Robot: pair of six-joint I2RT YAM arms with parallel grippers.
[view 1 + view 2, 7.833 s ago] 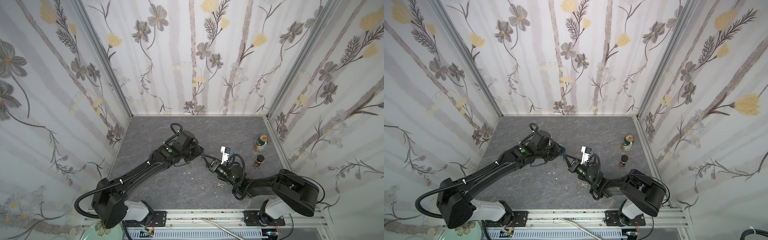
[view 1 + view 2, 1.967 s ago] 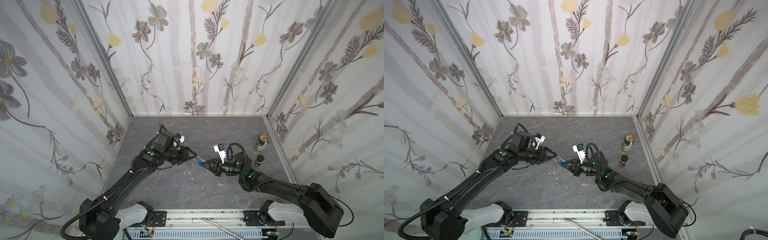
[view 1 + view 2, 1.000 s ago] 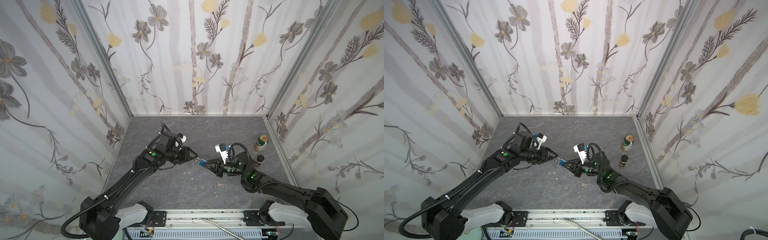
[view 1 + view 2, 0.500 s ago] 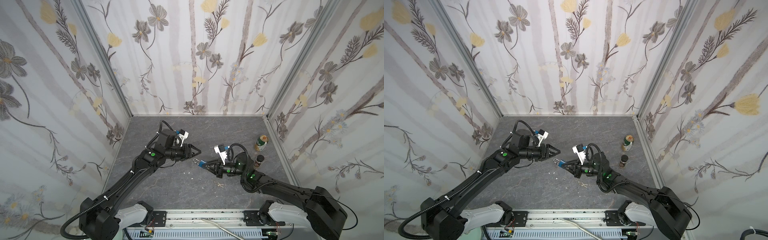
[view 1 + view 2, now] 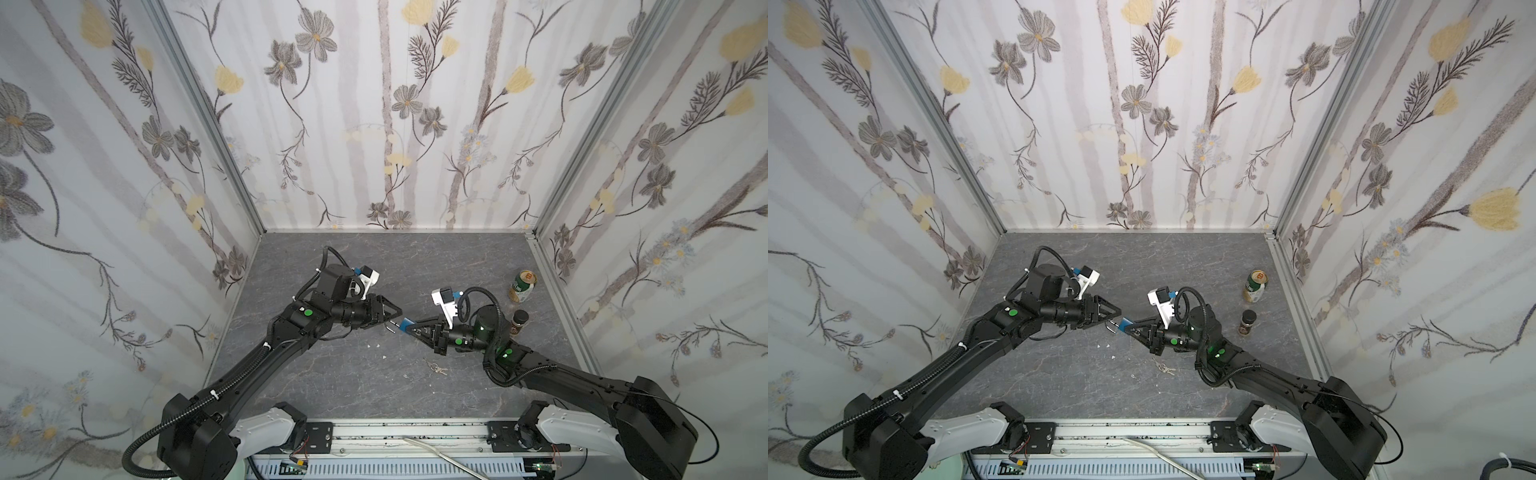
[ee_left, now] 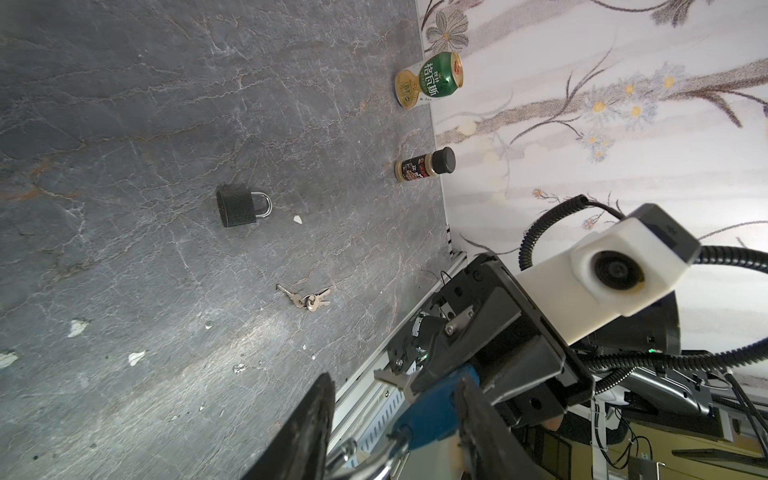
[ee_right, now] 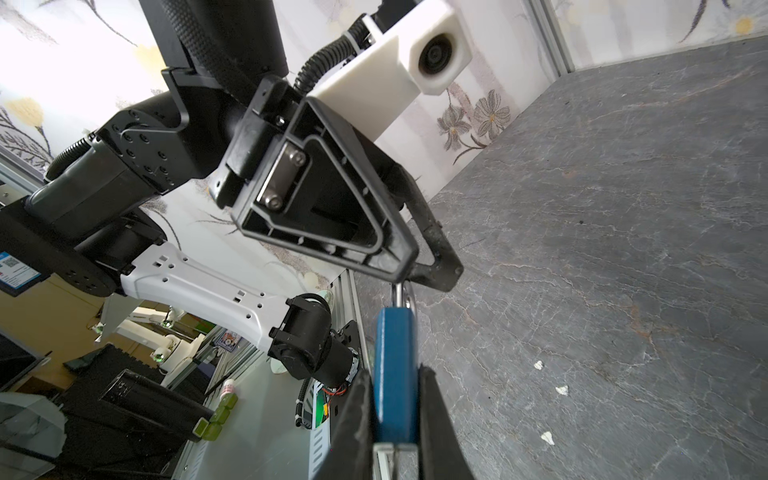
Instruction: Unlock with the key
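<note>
**Left arm back at the shackle, keys untouched on the table**

Nearest the front rail, the key bunch [image 5: 435,368] lies flat on the grey stone-look table [image 5: 332,399]. No gripper is near enough to touch it, and it sits where it sat in the earlier views.

Just beyond it the two arms meet nose to nose above the table. The right gripper [image 5: 417,329] is clenched on the body of the blue padlock [image 7: 395,365] and holds it clear of the surface, as it has for the last two seconds. The shackle [image 7: 402,293] points at the other arm.

Half a second ago the left gripper [image 5: 395,316] had drawn back and upward with its jaws spread wide. Now it is down at the shackle again with the jaws narrower and astride the loop. Whether they actually pinch it cannot be told, nor whether the shackle is latched.

With no key in either gripper, the unlocking itself looks not yet begun. My guess is that this is a re-grip or handover of the lock.

A second, black padlock [image 6: 237,206] lies on the table and shows only in the left wrist view. A few white scraps [image 5: 376,345] are scattered under the grippers.

Farther off, by the right wall, stand a spice bottle [image 5: 519,322] and a drink can [image 5: 523,286], well clear of the work. Nothing covers the keys, though the right arm hangs close beside them.
</note>
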